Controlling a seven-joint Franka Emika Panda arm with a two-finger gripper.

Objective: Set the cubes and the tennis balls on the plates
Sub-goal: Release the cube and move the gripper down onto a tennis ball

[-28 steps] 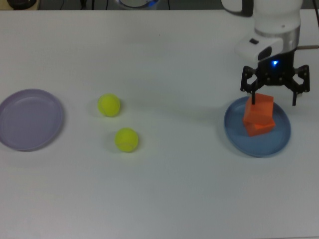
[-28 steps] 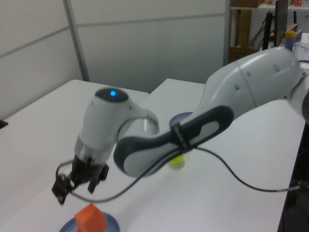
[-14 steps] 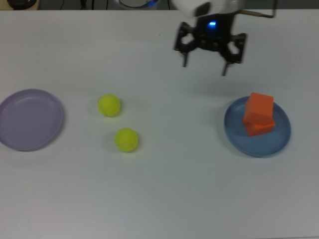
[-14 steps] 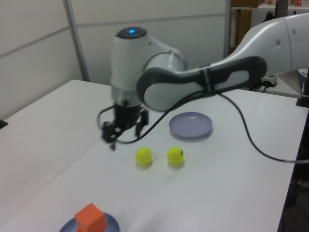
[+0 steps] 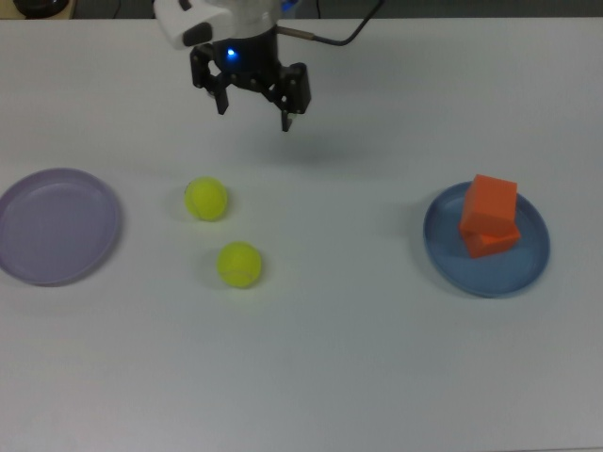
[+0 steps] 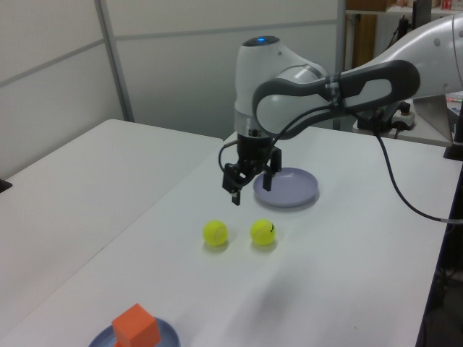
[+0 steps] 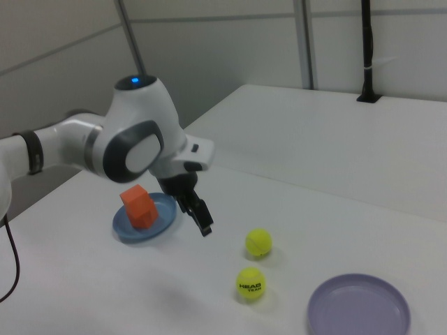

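The two matte orange cubes [image 5: 489, 216] are stacked one on the other, the upper one a little turned, and both stand on the round shallow blue plate [image 5: 443, 247] at the top view's right. In the left view only the upper cube can be seen, at the bottom edge, on the same plate [image 6: 168, 332].

The two fuzzy yellow-green tennis balls lie on the white table [image 5: 377, 358], near each other but not touching. In the top view one ball [image 5: 206, 199] is higher in the picture and the other ball [image 5: 239, 265] is lower and a little to the right. In the right view the nearer ball [image 7: 250, 284] shows dark printed letters.

The round pale lavender-purple plate [image 5: 94, 240] is at the top view's left edge, apart from the balls, and nothing lies on it.

The black two-finger gripper [image 5: 254, 117] of the white robot arm [image 6: 304, 79] hangs in the air above the table, beyond the balls toward the top edge of the top view. It points down, its fingers are spread wide, and nothing is between them. In the left view the gripper [image 6: 248, 189] appears just in front of the lavender plate [image 6: 289, 196]. A blue light [image 6: 260, 40] shines on the arm.
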